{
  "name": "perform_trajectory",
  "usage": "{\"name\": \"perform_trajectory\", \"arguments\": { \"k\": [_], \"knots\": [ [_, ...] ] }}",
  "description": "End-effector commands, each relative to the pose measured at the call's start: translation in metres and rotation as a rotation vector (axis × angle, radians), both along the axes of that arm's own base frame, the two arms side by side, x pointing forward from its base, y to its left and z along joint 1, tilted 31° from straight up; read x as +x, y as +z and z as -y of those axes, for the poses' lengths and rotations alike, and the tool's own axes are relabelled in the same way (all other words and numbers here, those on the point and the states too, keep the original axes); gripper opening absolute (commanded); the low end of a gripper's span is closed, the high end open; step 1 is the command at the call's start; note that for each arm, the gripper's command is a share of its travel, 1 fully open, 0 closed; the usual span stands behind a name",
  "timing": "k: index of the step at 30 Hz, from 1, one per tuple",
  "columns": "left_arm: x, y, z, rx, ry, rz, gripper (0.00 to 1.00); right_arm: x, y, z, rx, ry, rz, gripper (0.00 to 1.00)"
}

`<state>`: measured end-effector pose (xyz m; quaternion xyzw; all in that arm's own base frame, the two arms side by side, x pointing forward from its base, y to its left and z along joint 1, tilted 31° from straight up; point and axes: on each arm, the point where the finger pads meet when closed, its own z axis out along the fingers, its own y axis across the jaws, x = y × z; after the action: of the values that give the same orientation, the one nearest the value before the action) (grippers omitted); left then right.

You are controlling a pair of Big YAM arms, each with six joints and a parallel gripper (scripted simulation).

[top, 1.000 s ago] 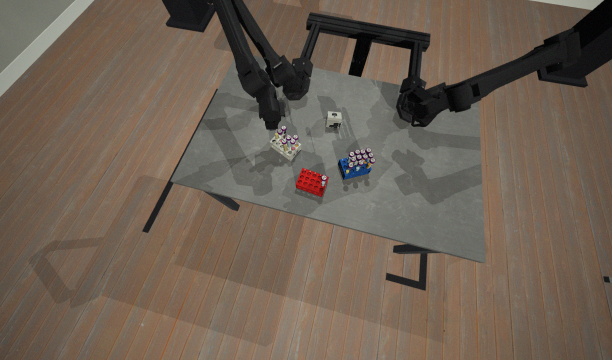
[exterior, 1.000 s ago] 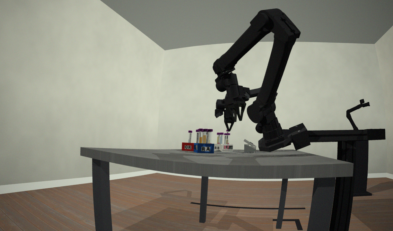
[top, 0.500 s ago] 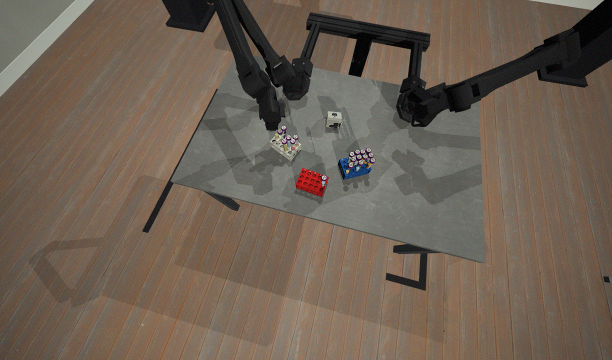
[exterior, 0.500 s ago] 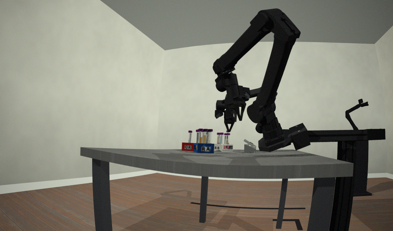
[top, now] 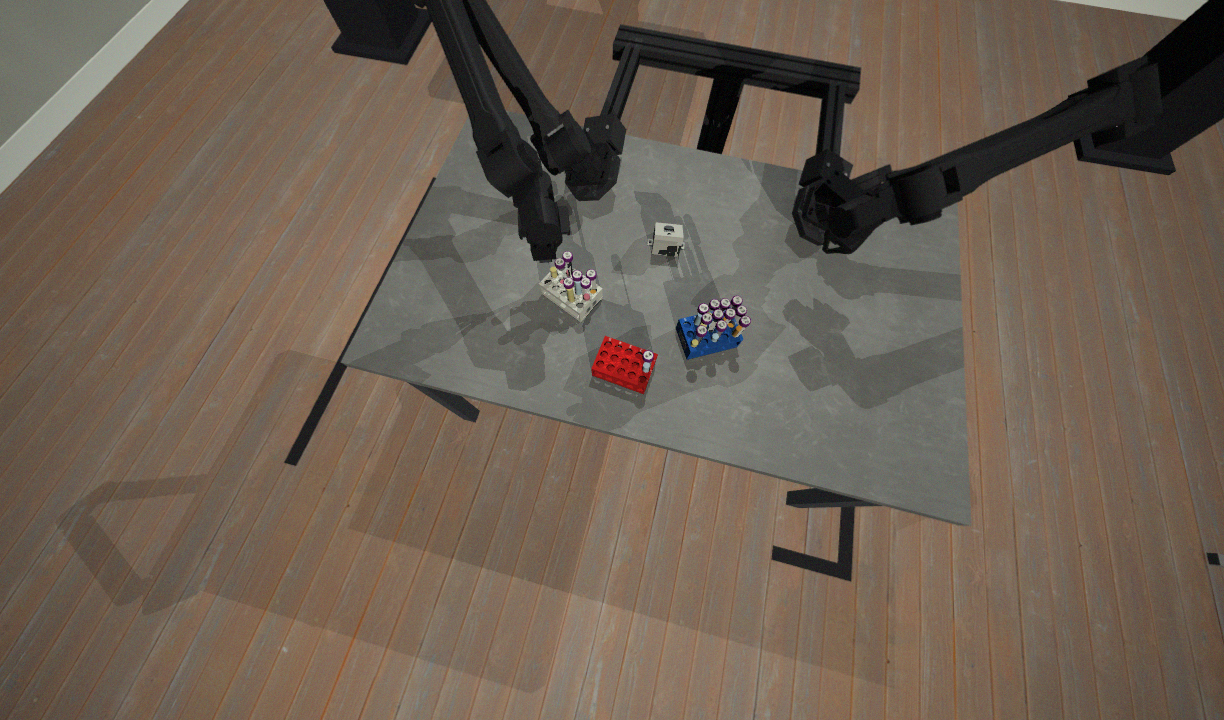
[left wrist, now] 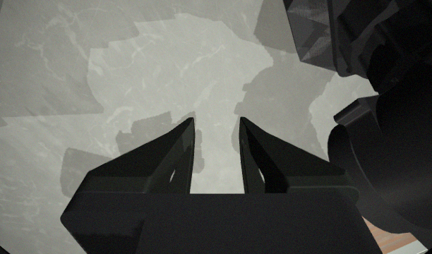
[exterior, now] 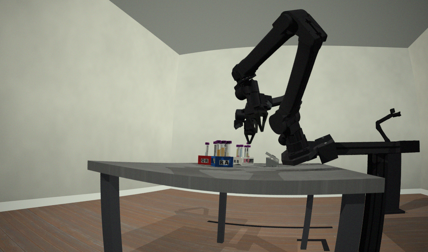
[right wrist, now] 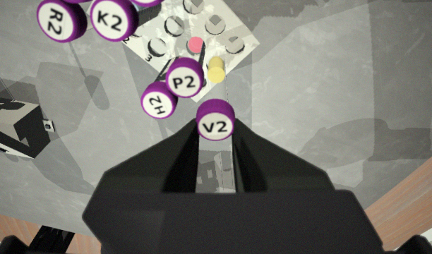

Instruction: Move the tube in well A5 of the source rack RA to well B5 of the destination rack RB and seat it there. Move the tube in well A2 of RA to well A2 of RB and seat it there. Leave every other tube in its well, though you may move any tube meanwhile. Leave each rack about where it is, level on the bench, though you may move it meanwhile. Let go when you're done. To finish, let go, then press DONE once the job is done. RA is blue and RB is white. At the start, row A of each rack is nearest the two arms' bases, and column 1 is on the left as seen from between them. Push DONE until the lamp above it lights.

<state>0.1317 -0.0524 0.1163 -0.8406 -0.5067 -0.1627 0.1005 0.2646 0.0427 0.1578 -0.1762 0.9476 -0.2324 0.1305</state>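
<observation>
The white rack RB point(top: 586, 312) point(exterior: 237, 161) point(right wrist: 248, 44) holds several purple-capped tubes, among them P2 point(right wrist: 185, 77) and H2 point(right wrist: 159, 100). My right gripper point(right wrist: 215, 126) point(top: 549, 253) point(exterior: 249, 140) is shut on the tube V2 point(right wrist: 215, 121) point(top: 560, 265). It holds the tube upright above the rack's near corner, its lower end in the well there. The blue rack RA point(top: 707, 346) point(exterior: 223, 162) stands full of tubes. My left gripper point(left wrist: 217, 125) point(top: 824, 237) is open and empty, low over bare table far from both racks.
A red rack QR point(top: 614, 368) point(exterior: 204, 160) with one tube stands in front, between the white and blue racks. The DONE button box point(top: 666, 240) point(exterior: 271, 160) point(right wrist: 11, 130) sits behind them. Capped tubes with yellow point(right wrist: 216, 70) and pink point(right wrist: 195, 44) contents sit in RB.
</observation>
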Motion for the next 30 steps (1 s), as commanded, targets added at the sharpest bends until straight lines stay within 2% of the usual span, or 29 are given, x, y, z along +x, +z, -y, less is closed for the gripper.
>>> {"name": "perform_trajectory", "arguments": {
  "k": [1,17,18,30],
  "knots": [
    [0.006,0.009,0.006,-0.02,0.0,0.018,0.3,0.006,0.007,-0.003,0.009,0.004,0.016,0.0],
    [0.006,0.009,0.006,-0.02,0.0,0.018,0.3,0.006,0.007,-0.003,0.009,0.004,0.016,0.0],
    [0.006,0.009,0.006,-0.02,0.0,0.018,0.3,0.002,-0.006,0.003,-0.006,0.001,-0.013,0.0],
    [0.006,0.009,0.006,-0.02,0.0,0.018,0.3,0.003,-0.01,0.005,-0.006,0.001,-0.012,0.0]
  ]
}}
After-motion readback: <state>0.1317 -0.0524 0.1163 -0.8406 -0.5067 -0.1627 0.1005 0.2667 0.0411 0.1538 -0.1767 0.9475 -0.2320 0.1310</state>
